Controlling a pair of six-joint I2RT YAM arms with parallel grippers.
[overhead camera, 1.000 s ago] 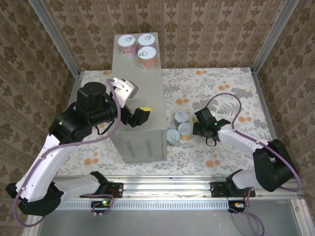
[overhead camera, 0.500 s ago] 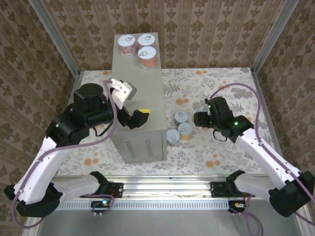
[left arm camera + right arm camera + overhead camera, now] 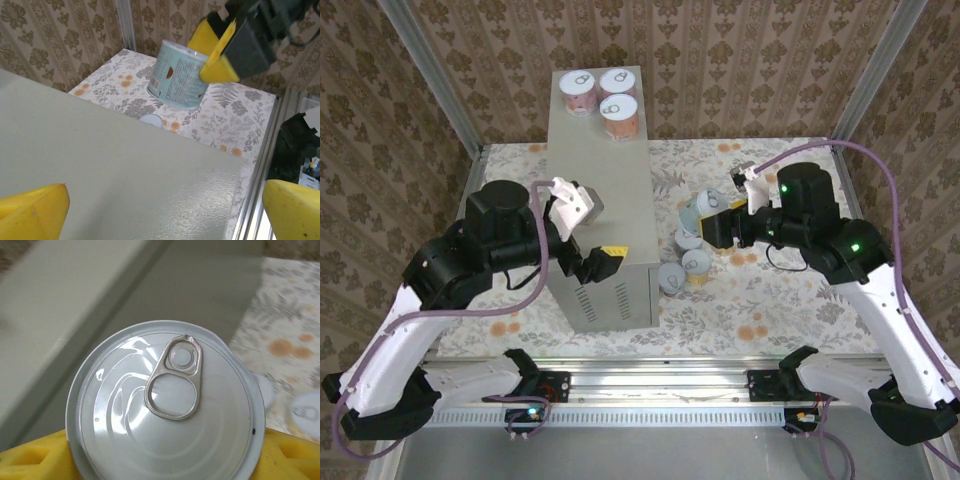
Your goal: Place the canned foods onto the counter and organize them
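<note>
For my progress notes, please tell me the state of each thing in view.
teal can: held in the air by the right pincer.
right pincer: shut on the teal can.
left pincer: open, empty, over the counter.
three placed cans: upright at the counter's far end.
three floor cans: upright beside the counter.

Brown damask wallpaper (image 3: 750,60) covers the walls on three sides, pale scrolls repeating on a tan ground. Slanting aluminium posts (image 3: 428,75) mark the far corners. The table (image 3: 740,310) wears a white floral cover — orange blooms, grey ferns — and a ribbed aluminium rail (image 3: 660,378) edges its near side. The light is even and soft.
</note>
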